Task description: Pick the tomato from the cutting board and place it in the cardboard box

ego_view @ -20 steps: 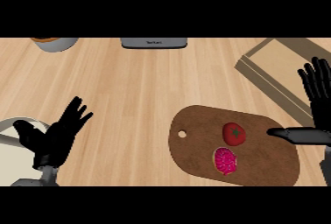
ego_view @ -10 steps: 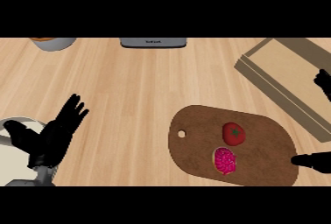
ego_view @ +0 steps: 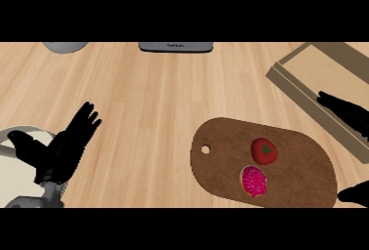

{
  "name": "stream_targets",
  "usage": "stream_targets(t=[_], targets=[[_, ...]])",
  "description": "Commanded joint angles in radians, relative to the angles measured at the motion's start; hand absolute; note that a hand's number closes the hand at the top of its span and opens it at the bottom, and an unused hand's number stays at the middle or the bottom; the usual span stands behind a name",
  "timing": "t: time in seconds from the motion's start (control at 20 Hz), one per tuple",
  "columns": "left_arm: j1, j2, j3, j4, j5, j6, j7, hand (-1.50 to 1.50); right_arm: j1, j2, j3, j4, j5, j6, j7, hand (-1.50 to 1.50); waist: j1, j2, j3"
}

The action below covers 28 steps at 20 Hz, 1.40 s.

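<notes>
A red tomato [ego_view: 264,150] with a green stem lies on the brown cutting board [ego_view: 302,168] at the lower right of the head view. The open cardboard box [ego_view: 317,73] stands at the upper right. My right hand [ego_view: 349,113] is open at the right edge, fingers spread over the box's near wall, thumb tip low at the edge; it is apart from the tomato. At the lower left my left hand [ego_view: 63,146] rests open on the counter.
A halved pink fruit [ego_view: 253,180] lies on the board just below the tomato. A white plate [ego_view: 16,166] sits at the left edge under my left forearm. A grey device [ego_view: 176,46] and a grey bowl [ego_view: 65,46] stand along the far edge.
My right hand has drawn back to the right, off the board toward the view's edge. The view has shifted slightly, so the board sits further right. My left hand has not moved.
</notes>
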Motion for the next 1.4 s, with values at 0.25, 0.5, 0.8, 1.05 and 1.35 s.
stream_targets(t=[0.25,0.5,0.8,1.05,1.35], targets=[[-0.019,0.083,0.097,-0.024,-0.012,0.006,-0.012,0.00,-0.135,0.083,0.183,-0.060,-0.011,0.156,0.413,-1.50,0.013,-0.006,0.016],[-0.018,0.137,0.140,-0.031,0.053,-0.076,0.010,0.00,-0.224,0.127,0.193,0.014,-0.027,0.216,0.498,-1.50,0.013,-0.005,0.017],[0.006,0.088,0.100,-0.079,0.001,0.001,0.017,0.00,-0.231,0.175,0.213,0.046,0.012,0.246,0.511,-1.50,0.005,-0.007,0.018],[0.012,0.083,0.104,-0.071,-0.002,-0.004,0.006,0.00,-0.189,0.178,0.200,0.054,0.042,0.264,0.473,-1.50,-0.005,-0.008,0.018],[0.012,0.078,0.118,-0.052,-0.002,-0.030,-0.005,0.00,-0.191,0.257,0.224,0.032,0.119,0.243,0.438,-1.50,-0.008,-0.008,0.018]])
